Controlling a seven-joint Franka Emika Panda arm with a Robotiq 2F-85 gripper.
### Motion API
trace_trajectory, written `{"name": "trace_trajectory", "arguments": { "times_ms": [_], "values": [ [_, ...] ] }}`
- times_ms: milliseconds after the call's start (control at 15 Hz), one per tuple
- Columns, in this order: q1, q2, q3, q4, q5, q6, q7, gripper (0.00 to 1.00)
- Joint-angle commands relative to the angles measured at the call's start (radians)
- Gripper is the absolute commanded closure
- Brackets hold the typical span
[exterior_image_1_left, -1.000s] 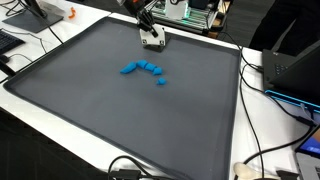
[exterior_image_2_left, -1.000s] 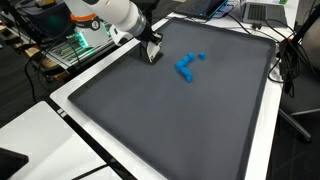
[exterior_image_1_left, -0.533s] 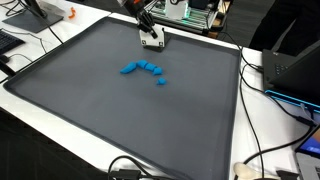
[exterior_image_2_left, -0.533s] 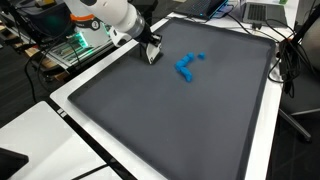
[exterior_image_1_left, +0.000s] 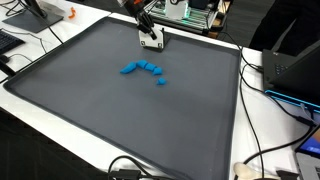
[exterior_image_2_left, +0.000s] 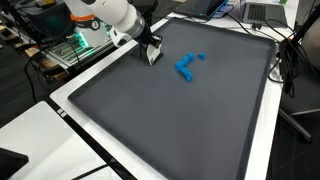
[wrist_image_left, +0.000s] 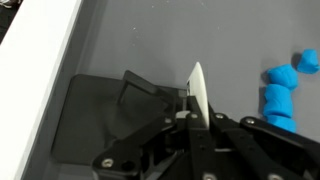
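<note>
At the left edge of the wrist view, the white tabletop (wrist_image_left: 35, 70) borders the grey mat (wrist_image_left: 130, 40). A black stand with a flat base sits on the mat left of centre. At centre, the fingers (wrist_image_left: 214, 122) stand almost fully closed and clamp a thin white piece (wrist_image_left: 198, 92), which stands edge-on between them. Nothing else is in the grip. At the right, the blue blocks (wrist_image_left: 282, 95) lie on the mat, apart from the piece. In an exterior view, the piece (exterior_image_1_left: 152, 43) hangs at the fingertips near the far rim of the mat (exterior_image_1_left: 90, 110). The blocks (exterior_image_1_left: 145, 68) lie toward the middle of the mat, well apart from it, and cables (exterior_image_1_left: 256, 70) cross the tabletop (exterior_image_1_left: 268, 130) at the right. The opposite exterior view shows the same layout: the arm (exterior_image_2_left: 118, 18) reaches in from the left, the piece (exterior_image_2_left: 153, 58) sits close to a rim of the mat, and the blocks (exterior_image_2_left: 186, 68) lie to its right. Whether the lower edge of the piece touches the mat cannot be determined. Compared with the frames from one second and half a second earlier, the fingers and the piece have shifted only slightly, downward. The finger opening is unchanged and the blocks have not moved. Judged from this, the hold is secure and travel is slow. The piece is being carried or adjusted in small increments near the rim, and the blocks are not involved.
</note>
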Motion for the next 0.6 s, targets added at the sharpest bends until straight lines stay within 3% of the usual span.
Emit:
{"name": "trace_trajectory", "arguments": {
  "times_ms": [0,533],
  "values": [
    [0.004,-0.004,0.008,-0.021,0.041,0.023,-0.025,0.99],
    [0.007,0.004,0.010,-0.023,0.037,0.040,-0.013,0.99]
  ]
}}
